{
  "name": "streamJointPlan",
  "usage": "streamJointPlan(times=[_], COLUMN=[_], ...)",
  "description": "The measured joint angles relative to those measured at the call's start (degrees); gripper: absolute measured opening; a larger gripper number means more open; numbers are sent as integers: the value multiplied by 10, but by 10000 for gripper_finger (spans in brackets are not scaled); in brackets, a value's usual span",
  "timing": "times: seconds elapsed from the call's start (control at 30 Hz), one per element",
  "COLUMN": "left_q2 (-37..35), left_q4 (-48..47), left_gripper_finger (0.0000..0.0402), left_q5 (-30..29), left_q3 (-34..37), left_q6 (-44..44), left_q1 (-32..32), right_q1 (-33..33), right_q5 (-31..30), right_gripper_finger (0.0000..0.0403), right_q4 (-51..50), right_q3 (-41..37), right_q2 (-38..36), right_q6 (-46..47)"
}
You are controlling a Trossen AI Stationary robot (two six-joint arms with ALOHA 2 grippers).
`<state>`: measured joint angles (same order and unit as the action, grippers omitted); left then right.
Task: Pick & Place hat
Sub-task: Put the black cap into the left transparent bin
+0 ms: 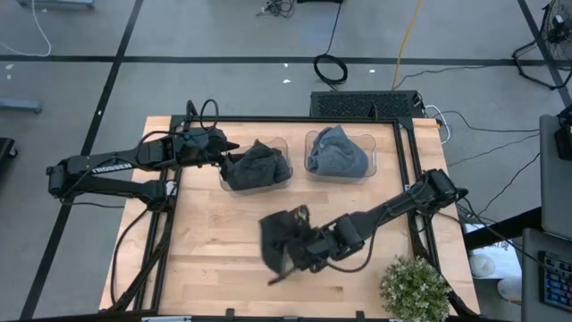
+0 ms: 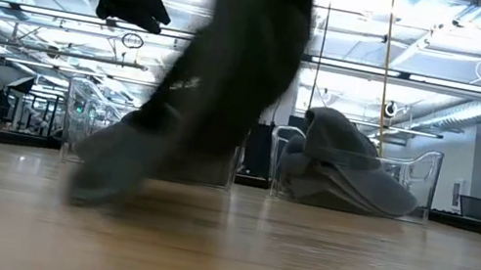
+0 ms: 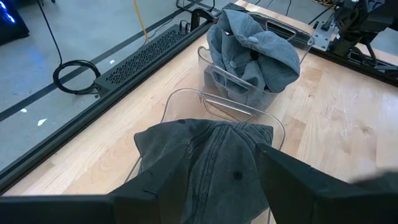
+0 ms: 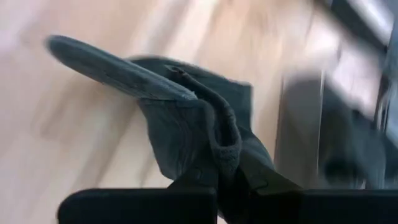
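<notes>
A dark grey hat [image 1: 256,166] lies in the left clear bin [image 1: 284,143], and my left gripper [image 1: 225,154] is at its left end, part open. A blue-grey hat [image 1: 338,150] sits heaped in the right clear bin [image 1: 371,141]. Over the middle of the table my right gripper [image 1: 301,250] is shut on a third, near-black hat [image 1: 281,234]. This hat fills the low view as a blurred dark shape [image 2: 220,82]. My left gripper has nothing between its two fingers [image 3: 155,186], coming from the table's left and slanting down. The dark grey hat lies over the bin's rim and inside the bin. My right gripper pinches a bunched fold of the near-black hat [image 4: 225,163] between its shut fingers, slanting down from the table's right. The hat hangs from the fingers with its brim [image 4: 106,65] sticking out; whether its lower end [image 2: 98,184] touches the table I cannot tell.
A small potted plant [image 1: 413,288] stands at the table's near right corner. Bare wood [image 1: 206,259] spreads to the left of the held hat and in front of the bins. A black frame [image 1: 407,161] runs along the table's edges.
</notes>
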<state>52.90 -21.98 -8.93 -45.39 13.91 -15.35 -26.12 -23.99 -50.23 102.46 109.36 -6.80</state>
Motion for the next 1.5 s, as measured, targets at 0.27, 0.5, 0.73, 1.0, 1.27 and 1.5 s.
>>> streamJointPlan(times=[0.27, 0.5, 0.73, 1.0, 1.27, 1.5], left_q2=[0, 0, 0, 0, 0, 0], left_q4=[0, 0, 0, 0, 0, 1], left_gripper_finger=[196, 196, 196, 196, 196, 196], left_q5=[0, 0, 0, 0, 0, 0], left_q3=[0, 0, 0, 0, 0, 0], left_q6=[0, 0, 0, 0, 0, 0], left_q1=[0, 0, 0, 0, 0, 0], right_q1=[-58, -95, -95, -59, -6, 54], right_q5=[-69, -102, -56, 164, 194, 193], right_gripper_finger=[0, 0, 0, 0, 0, 0], right_q4=[142, 114, -223, -400, -360, -229], right_q3=[-32, -39, 73, 133, 89, 14], right_q2=[-2, -2, -10, -12, 29, 45], right_q6=[-102, -55, 150, 274, 193, 69])
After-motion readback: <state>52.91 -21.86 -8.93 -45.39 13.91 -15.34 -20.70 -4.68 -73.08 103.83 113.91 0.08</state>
